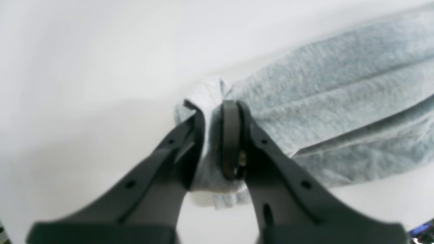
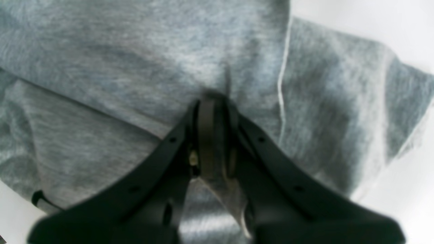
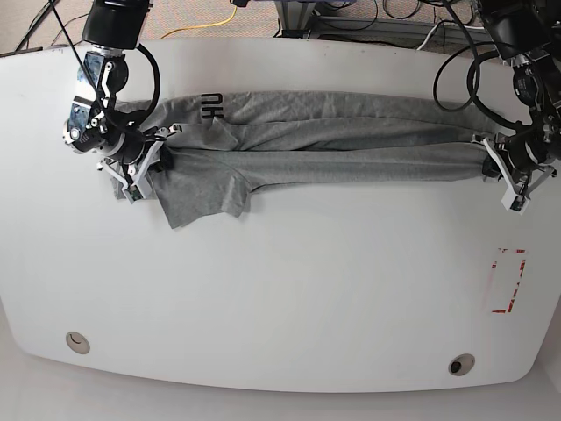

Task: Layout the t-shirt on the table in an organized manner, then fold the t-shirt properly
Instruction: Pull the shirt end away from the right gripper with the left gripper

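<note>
Left gripper (image 1: 217, 112) jaws pinch t-shirt (image 3: 333, 145) end; right gripper (image 2: 212, 101) jaws clamp fabric fold; shirt stretched between them over table (image 3: 289, 298).

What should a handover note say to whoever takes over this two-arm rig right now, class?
Left gripper: shut on a bunched end of the t-shirt.
Right gripper: shut on the shirt's other end.
Position: the shirt is stretched in a long band across the far part of the table, one sleeve flopped toward the near side.
Done: shirt pulled out lengthwise between the arms.
Left: spread it flat, smooth the wrinkles, then do every fold.
</note>
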You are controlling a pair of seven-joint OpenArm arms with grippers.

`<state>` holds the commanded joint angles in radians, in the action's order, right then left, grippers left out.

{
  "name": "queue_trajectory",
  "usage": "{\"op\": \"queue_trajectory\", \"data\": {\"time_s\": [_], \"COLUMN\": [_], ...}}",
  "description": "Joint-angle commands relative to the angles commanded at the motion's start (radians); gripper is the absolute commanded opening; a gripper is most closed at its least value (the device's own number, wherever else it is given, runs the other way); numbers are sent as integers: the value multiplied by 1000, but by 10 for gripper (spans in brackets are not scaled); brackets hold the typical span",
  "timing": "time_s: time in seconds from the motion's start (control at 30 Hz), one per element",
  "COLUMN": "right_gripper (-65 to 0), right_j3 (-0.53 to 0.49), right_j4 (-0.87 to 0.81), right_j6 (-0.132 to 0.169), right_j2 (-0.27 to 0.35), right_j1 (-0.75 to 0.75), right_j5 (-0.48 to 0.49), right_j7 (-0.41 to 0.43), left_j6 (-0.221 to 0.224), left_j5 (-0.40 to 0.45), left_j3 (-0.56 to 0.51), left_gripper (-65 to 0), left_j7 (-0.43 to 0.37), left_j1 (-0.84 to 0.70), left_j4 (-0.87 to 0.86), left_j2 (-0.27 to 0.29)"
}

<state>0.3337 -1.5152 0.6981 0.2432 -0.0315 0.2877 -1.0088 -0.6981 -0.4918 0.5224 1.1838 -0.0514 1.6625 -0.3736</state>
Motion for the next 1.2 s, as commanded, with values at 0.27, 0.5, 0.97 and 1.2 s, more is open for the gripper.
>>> {"op": "queue_trajectory", "data": {"time_s": [0.27, 0.5, 0.97, 1.2], "right_gripper": [-598, -598, -598, -598], "right_j3": [0, 0, 0, 0], "right_j4": [0, 0, 0, 0], "right_j6": [0, 0, 0, 0], "right_j2": [0, 0, 0, 0], "right_j1": [2, 2, 2, 2], "right_j5": [0, 0, 0, 0], "right_j7": [0, 0, 0, 0], "left_j6": [0, 0, 0, 0], "left_j5": [-14, -14, -9, -17], "left_j3": [17, 15, 26, 92], "left_gripper": [-603, -600, -315, -307], "left_j7": [0, 0, 0, 6], "left_j1": [-52, -117, -193, -201], "left_j4": [64, 104, 103, 107], "left_j2": [0, -2, -6, -41]}}
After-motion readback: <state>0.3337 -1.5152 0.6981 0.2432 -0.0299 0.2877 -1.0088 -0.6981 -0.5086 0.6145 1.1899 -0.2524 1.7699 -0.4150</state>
